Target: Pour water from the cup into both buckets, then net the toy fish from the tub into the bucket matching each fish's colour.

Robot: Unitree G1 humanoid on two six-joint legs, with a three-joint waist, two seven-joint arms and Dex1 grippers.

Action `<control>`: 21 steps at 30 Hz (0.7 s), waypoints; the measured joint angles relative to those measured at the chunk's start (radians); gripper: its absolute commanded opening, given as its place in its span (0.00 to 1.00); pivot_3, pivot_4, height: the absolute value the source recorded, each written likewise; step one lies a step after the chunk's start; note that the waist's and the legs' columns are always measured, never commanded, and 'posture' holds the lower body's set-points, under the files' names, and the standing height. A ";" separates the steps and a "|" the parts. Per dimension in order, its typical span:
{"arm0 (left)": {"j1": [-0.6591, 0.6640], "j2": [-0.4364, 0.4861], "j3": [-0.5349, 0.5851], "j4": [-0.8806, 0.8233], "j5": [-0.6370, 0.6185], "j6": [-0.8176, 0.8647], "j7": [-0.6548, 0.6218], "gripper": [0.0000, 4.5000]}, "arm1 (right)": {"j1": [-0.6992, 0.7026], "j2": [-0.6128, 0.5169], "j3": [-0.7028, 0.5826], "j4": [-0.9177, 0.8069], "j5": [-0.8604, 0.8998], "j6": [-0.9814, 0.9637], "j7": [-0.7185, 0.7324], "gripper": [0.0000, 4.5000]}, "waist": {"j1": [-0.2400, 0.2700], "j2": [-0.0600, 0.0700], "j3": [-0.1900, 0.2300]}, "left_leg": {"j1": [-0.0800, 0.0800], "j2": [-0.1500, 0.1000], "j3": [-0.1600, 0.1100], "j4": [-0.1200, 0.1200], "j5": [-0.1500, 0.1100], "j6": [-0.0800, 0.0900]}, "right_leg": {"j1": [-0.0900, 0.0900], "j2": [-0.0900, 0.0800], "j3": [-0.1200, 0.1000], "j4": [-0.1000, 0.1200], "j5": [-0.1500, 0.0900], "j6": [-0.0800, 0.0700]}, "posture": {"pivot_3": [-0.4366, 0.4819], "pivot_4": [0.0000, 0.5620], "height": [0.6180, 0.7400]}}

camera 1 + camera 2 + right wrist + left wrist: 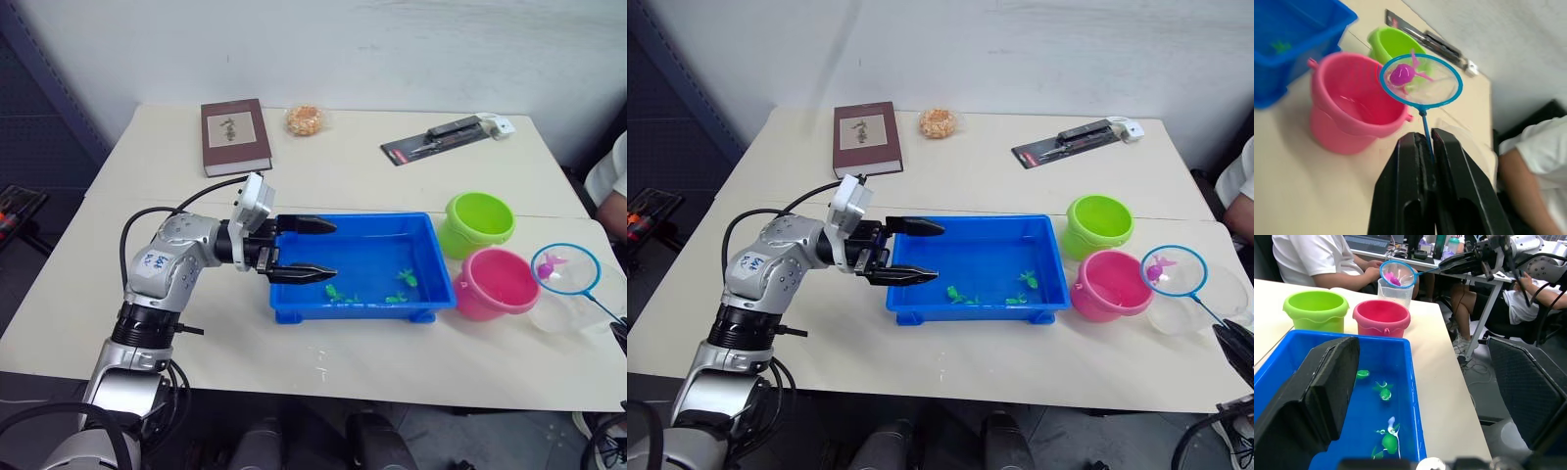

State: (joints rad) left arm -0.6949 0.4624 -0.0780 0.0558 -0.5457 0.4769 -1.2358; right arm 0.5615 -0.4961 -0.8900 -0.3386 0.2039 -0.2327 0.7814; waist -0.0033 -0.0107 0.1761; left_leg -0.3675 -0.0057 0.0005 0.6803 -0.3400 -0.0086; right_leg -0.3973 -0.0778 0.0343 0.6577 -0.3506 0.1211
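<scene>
The blue tub (416, 233) lies mid-table with four green toy fish (338, 292) in shallow water. My left gripper (334, 249) is open over the tub's left end, holding nothing. To the tub's right stand the lime green bucket (478, 223) and, nearer me, the pink bucket (495, 282). My right gripper (1426, 134) is shut on the net's thin handle. The net's blue hoop (578, 279) hangs just right of the pink bucket, above the clear cup (568, 315), with a pink fish (1400, 74) lying in the mesh.
At the table's back lie a dark red book (234, 135), a bagged orange snack (305, 119) and a packaged tool (436, 140). A person in a white shirt (612, 191) sits beyond the table's right edge.
</scene>
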 measured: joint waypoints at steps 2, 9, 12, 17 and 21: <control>0.008 -0.004 0.000 0.000 0.003 -0.011 0.005 0.99 | -0.018 -0.009 0.029 0.035 -0.074 -0.064 -0.041 0.00 | -0.001 0.000 0.000 | 0.000 0.000 0.000 0.000 0.000 0.000 | 0.000 0.000 0.000 0.000 0.000 0.000 | 0.48 0.27 1.00; 0.037 -0.014 0.000 -0.001 0.010 -0.032 0.035 0.99 | -0.058 -0.094 0.109 0.121 -0.382 -0.274 -0.193 0.00 | -0.001 0.000 0.000 | 0.000 0.000 0.001 0.000 0.000 0.000 | 0.000 0.000 0.001 0.000 0.000 0.000 | 0.48 0.27 1.00; 0.038 -0.014 0.000 -0.001 0.015 -0.037 0.043 0.99 | -0.067 -0.147 0.123 0.143 -0.541 -0.383 -0.279 0.00 | 0.000 0.000 0.000 | 0.000 0.000 0.001 0.000 0.000 0.000 | 0.000 0.000 0.001 0.000 0.000 0.000 | 0.48 0.27 1.00; 0.045 -0.020 0.003 -0.003 0.014 -0.043 0.069 0.99 | -0.075 -0.174 0.123 0.141 -0.829 -0.475 -0.479 0.00 | 0.000 0.000 0.000 | 0.000 0.000 0.001 0.001 0.000 0.000 | 0.000 0.000 0.001 -0.001 0.000 0.000 | 0.48 0.27 1.00; 0.052 -0.020 0.016 -0.003 0.014 -0.043 0.078 0.99 | -0.062 -0.215 0.132 0.150 -0.901 -0.482 -0.536 0.00 | -0.001 0.000 0.000 | 0.000 0.000 0.001 0.000 0.000 0.000 | 0.000 0.001 0.001 -0.001 0.000 0.000 | 0.48 0.27 1.00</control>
State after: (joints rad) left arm -0.6429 0.4428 -0.0618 0.0523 -0.5316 0.4342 -1.1581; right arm 0.4992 -0.7112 -0.7584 -0.1889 -0.6973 -0.7151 0.2455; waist -0.0042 -0.0105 0.1760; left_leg -0.3677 -0.0058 0.0014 0.6808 -0.3401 -0.0088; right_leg -0.3975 -0.0773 0.0349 0.6571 -0.3506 0.1211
